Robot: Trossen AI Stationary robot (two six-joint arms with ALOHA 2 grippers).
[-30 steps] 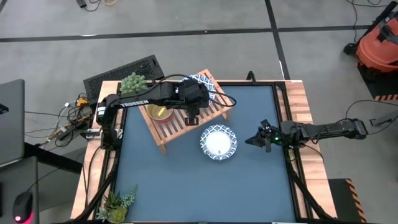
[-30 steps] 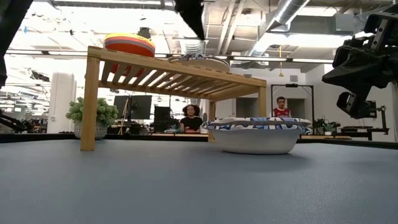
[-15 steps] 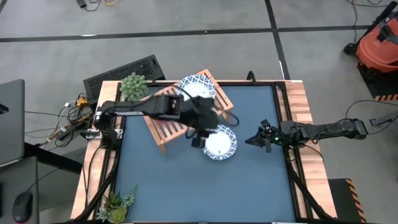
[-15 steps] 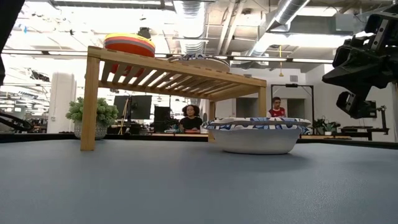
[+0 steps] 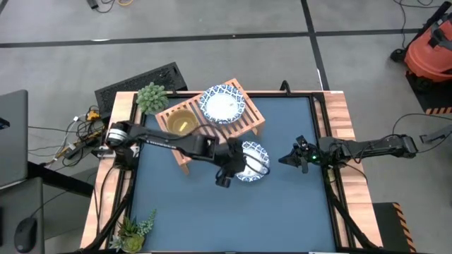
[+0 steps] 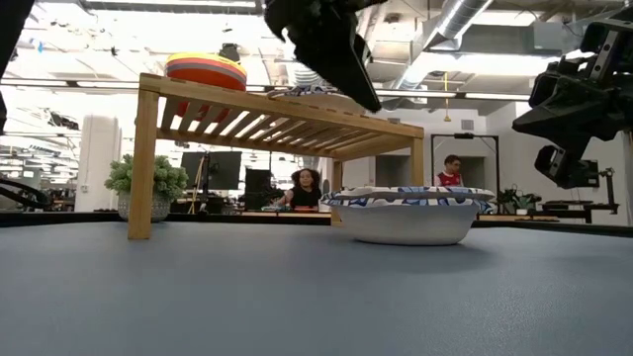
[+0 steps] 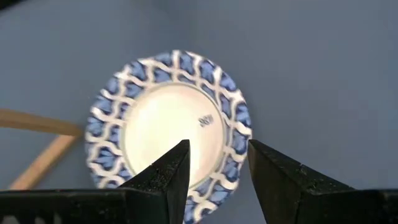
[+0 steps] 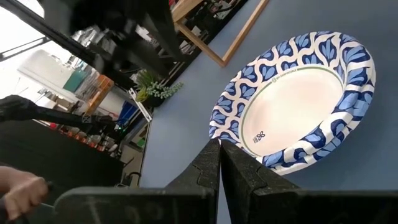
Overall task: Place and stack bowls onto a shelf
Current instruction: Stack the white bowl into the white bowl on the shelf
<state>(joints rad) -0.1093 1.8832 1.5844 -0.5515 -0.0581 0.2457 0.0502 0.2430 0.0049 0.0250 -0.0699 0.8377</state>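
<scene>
One white bowl with a blue patterned rim (image 5: pixel 256 159) (image 6: pixel 406 213) (image 7: pixel 168 118) rests on its base on the blue table top. My left gripper (image 5: pixel 224 176) (image 6: pixel 331 49) (image 7: pixel 217 149) hangs open above this bowl's left rim, touching nothing. A second patterned white bowl (image 5: pixel 222 104) (image 6: pixel 316 96) sits on the light-wood slatted shelf (image 5: pixel 212 130) (image 6: pixel 277 109). Beside it on the shelf is a stack of small bowls (image 5: pixel 180 125) (image 6: pixel 205 69), yellow on top. My right gripper (image 5: pixel 286 159) (image 6: pixel 574 109) (image 8: pixel 219 146) waits shut, right of the table bowl (image 8: pixel 292 106).
A potted plant (image 5: pixel 150 95) stands at the shelf's far left corner and another (image 5: pixel 134 227) at the table's near left corner. A black slab (image 5: pixel 138 81) lies beyond the far edge. Bare blue table (image 5: pixel 233 219) stretches toward the near edge.
My left gripper has left the shelf, where it hung over the patterned white bowl, and has swung toward the table's near edge. It now hangs over the left rim of the bowl on the table. The bowl on the shelf shows uncovered.
</scene>
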